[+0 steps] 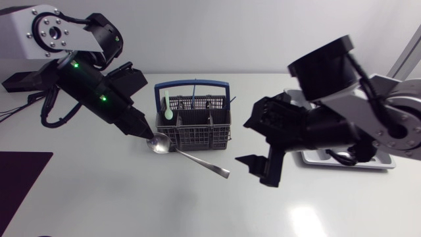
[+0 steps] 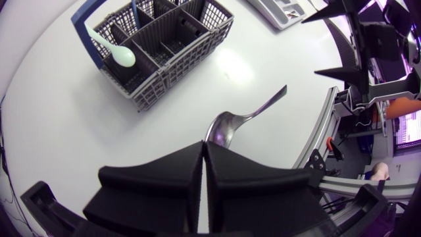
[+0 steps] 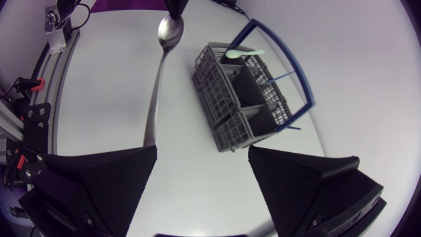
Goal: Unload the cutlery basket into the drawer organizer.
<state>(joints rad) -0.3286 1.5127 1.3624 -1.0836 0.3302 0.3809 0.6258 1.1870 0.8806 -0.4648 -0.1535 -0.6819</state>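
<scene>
While its slim handle slants out over the white bench (image 1: 131, 204), a polished steel spoon (image 1: 159, 143) is pinched at the rim of its bowl by my left pincer (image 1: 146, 133), whose two black wedge fingers are pressed together on that edge, just in front of the grey mesh plastic cutlery basket (image 1: 194, 125) with the blue hoop handle. Whether the handle's far tip rests on the bench cannot be told from these views.

The steel spoon looks stiff, light and slick. A hold on the curved bowl rim seems a poor one, likely to let the piece pivot or slide. The flat stretch of the handle, near its middle, would probably give the surer purchase.

The cutlery basket holds a pale green plastic spoon (image 1: 168, 106) standing in a corner compartment, and a thin blue stick (image 1: 194, 92) upright in another.

My right pincer (image 1: 258, 170) hangs beside the basket with its fingers spread wide and nothing between them. From its own camera the spoon's handle points toward it, so a handover at the handle looks feasible.

Behind my right arm, well apart from the spoon, lies the silver-grey drawer organizer (image 1: 378, 162), the piece's destination.
</scene>
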